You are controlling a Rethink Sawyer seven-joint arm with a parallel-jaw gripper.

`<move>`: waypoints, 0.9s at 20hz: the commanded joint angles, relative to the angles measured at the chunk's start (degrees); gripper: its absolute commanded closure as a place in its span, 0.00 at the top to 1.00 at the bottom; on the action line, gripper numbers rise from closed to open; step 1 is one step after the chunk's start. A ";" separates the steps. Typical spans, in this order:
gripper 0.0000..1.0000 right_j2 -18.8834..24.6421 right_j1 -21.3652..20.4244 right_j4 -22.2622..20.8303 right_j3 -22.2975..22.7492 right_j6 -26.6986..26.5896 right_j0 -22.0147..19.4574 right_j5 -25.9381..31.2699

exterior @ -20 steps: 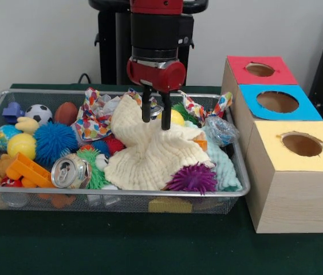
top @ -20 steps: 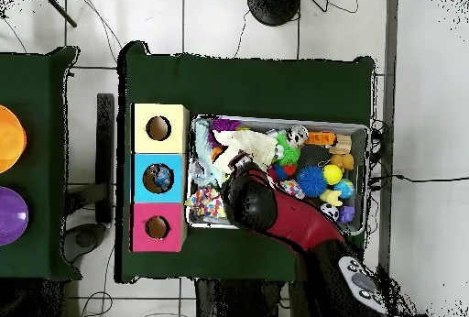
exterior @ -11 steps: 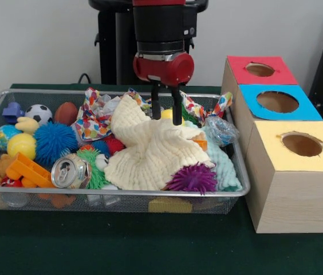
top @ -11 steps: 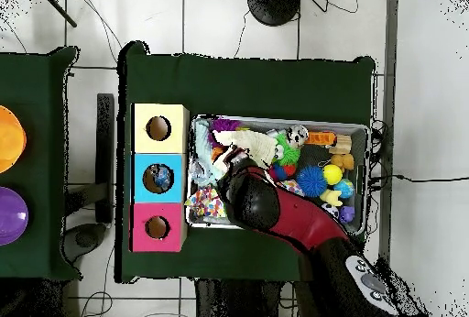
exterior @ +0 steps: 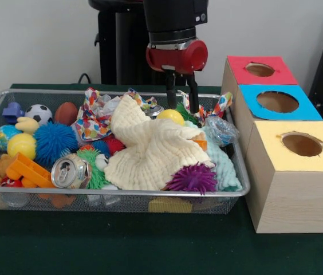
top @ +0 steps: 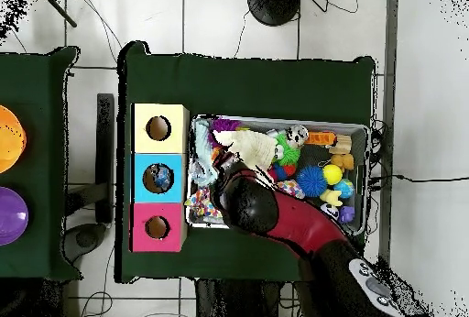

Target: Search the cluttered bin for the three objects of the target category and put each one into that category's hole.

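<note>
A wire basket (exterior: 12,197) sits on the green table (exterior: 121,246), stuffed with toys. A big cream cloth (exterior: 150,152) lies heaped in the middle. At its 5 o'clock sits a purple spiky ball (exterior: 193,179), close to the front rim. Over at 9 o'clock is a blue spiky ball (exterior: 54,141), with a shiny can (exterior: 70,171) lying on its side below it. A small soccer ball (exterior: 38,113) and a brown ball (exterior: 66,113) sit at the far left corner. A yellow ball (exterior: 172,116) peeks out at the cloth's 1 o'clock, and a spotty bright paper (exterior: 93,117) lies crumpled at 11 o'clock.

At the basket's 3 o'clock stand three wooden boxes in a row. Each has a round hole on top: yellow box (exterior: 299,143) nearest, blue box (exterior: 279,102) in the middle, red box (exterior: 259,70) farthest. From above, something small shows inside the blue hole (top: 158,179).

The gripper (exterior: 181,94) hangs above the yellow ball, holding nothing, its two black fingers (exterior: 171,98) a little apart.

The floor has pale tiles (top: 229,20) with cables across them.
</note>
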 commanded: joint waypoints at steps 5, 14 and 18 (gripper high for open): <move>1.00 10.22 13.11 -8.07 -0.46 -4.11 -7.42 3.44; 1.00 11.47 23.21 -15.18 -6.07 -5.42 -9.41 3.98; 1.00 13.95 24.87 -14.89 -5.50 -3.66 -11.22 5.63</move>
